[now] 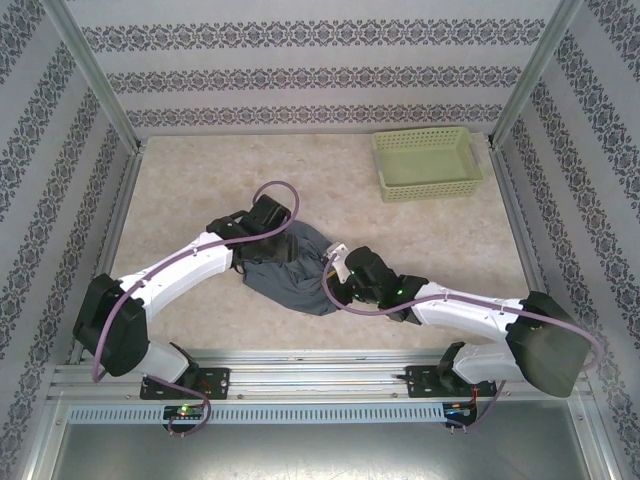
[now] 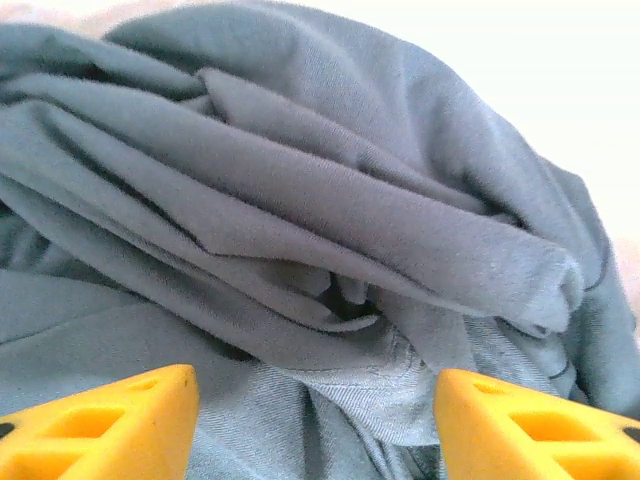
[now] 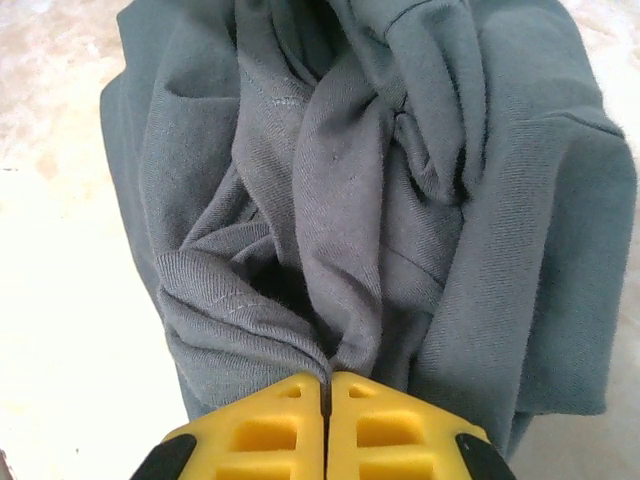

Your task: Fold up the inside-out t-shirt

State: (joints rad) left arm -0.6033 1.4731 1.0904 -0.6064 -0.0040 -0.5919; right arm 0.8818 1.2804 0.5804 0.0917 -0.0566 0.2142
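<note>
The t-shirt [image 1: 297,272] lies bunched in a rumpled heap on the near middle of the table [image 1: 200,185]. The left gripper [image 2: 315,400] sits at its left edge, fingers spread wide apart over the folds. The right gripper [image 3: 327,398] sits at its right edge, fingers pinched together on a fold of the cloth. The tabletop is beige and mottled, with patterned wallpaper [image 1: 300,60] behind. A green basket [image 1: 426,160] stands well apart, far right of the t-shirt, its lattice bottom showing.

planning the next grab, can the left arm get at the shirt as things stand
Probably yes: the left gripper is open right at the bunched shirt, with nothing between them.
</note>
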